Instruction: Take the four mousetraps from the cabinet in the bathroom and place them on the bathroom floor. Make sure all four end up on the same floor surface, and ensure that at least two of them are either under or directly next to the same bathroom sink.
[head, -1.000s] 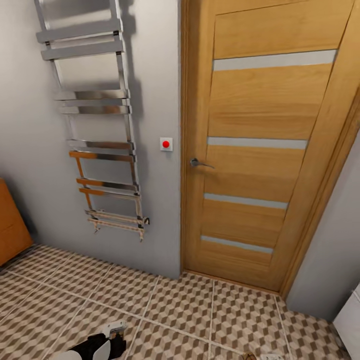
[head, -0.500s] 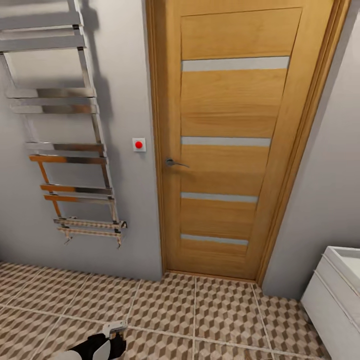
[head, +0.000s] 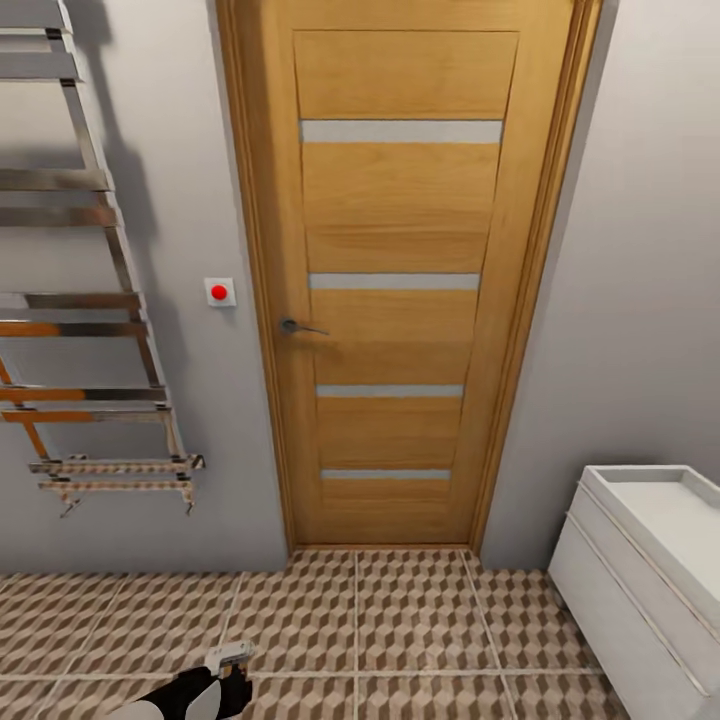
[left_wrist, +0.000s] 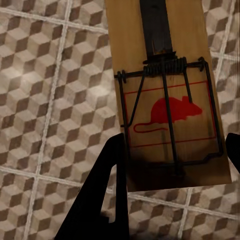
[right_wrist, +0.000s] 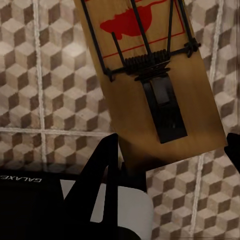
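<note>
L gripper (left_wrist: 172, 160) clamped on wooden mousetrap (left_wrist: 167, 75), dark fingers (left_wrist: 107, 185) at both sides of its near end. Trap has red mouse print, wire spring + bar, black strip toward far end. Held above bathroom floor (left_wrist: 55, 100) w/ cube-pattern tiles, pale grout.

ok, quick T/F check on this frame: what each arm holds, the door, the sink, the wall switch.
1. The left gripper holds a mousetrap. True.
2. The right gripper is empty. False: it grips a second mousetrap.
3. The door stands open. False: it is shut.
4. The sink is right of the door. True.
5. The wall switch has a green button. False: red.
</note>
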